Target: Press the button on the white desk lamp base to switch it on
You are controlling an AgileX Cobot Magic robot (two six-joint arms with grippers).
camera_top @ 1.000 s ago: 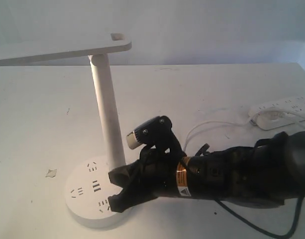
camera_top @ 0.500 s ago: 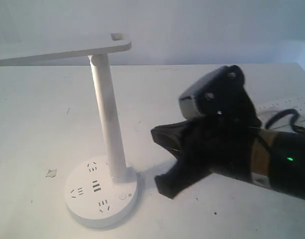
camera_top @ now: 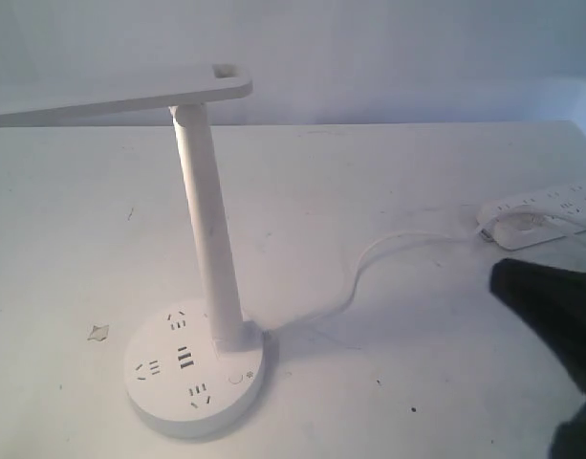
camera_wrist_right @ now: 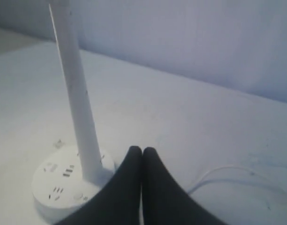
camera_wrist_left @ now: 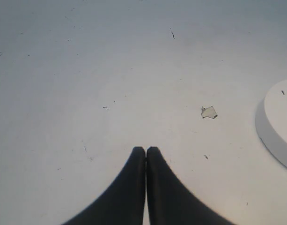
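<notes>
The bench is carrying the white desk lamp, with the white desk lamp base sitting front left in the exterior view. The right gripper, fingers pressed together, is hovering well apart to its right. The left gripper, fingers likewise together, is hanging off the opposite rim. The button is lying on the base's right edge, so the right arm is judged better placed.

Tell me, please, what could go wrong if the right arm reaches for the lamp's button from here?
The button is tiny and sits close to the post and socket slots; the shut right end effector could land on those instead. Also, the cable lies between that end effector and the white desk lamp base, so a low approach might snag it and tug the base.
</notes>
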